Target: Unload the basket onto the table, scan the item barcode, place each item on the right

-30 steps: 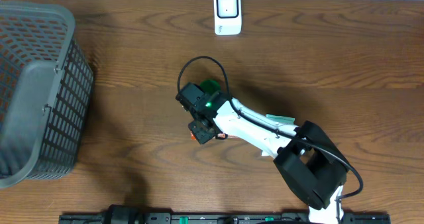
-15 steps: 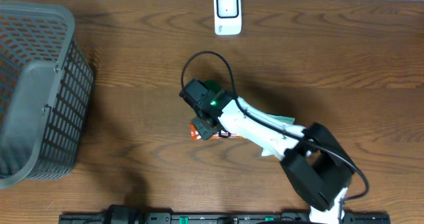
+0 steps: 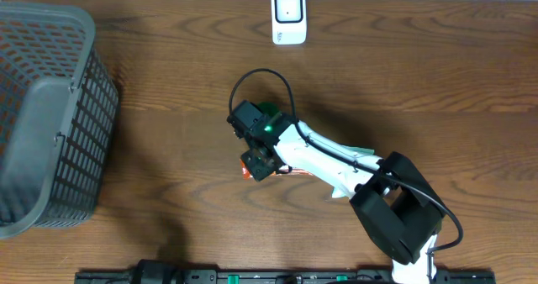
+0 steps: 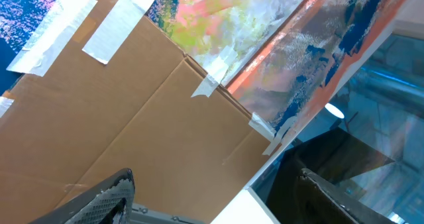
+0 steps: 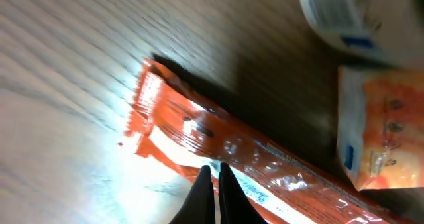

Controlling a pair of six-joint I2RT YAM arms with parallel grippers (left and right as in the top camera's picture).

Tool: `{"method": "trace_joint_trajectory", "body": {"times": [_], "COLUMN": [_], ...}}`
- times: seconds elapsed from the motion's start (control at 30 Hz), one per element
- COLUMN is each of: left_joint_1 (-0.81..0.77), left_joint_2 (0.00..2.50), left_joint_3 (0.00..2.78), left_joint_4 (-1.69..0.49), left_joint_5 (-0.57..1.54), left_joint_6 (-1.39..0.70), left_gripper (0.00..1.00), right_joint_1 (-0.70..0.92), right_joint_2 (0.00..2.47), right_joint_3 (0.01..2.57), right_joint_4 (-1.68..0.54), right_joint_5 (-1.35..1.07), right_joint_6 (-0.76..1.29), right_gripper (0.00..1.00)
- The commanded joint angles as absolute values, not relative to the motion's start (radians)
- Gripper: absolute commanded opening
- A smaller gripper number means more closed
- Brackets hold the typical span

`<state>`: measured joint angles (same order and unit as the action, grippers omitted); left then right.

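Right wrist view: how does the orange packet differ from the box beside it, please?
The orange packet is long, flat and glossy; the box is squat, with a white side. The packet lies at the shut right gripper; the box sits apart at the right edge. Both show orange and rest on the table.

The right arm (image 3: 332, 160) stretches slantwise from the lower right corner of the overhead view toward the middle, with its wrist bent downward. The right pincer (image 5: 213, 177) points down, its two fingers pressed together. The left pincer (image 4: 213, 181) holds its fingers wide apart.
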<state>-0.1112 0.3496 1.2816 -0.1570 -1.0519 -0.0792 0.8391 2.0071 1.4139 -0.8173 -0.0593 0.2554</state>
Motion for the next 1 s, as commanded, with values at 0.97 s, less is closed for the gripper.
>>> {"method": "trace_joint_trajectory", "body": {"times": [0.97], "left_joint_1": [-0.105], "left_joint_2": [0.348], "left_joint_3": [1.274], "left_joint_4": [-0.153], "left_joint_5": [-1.047], "left_joint_6": [-0.088], "left_gripper": [0.78], "right_joint_1": [0.846], "right_joint_2": [1.913], "right_joint_3": [1.462], "right_joint_4": [-0.803], "right_joint_5": [-0.237], "right_joint_6": [0.228], "right_gripper": [0.01]}}
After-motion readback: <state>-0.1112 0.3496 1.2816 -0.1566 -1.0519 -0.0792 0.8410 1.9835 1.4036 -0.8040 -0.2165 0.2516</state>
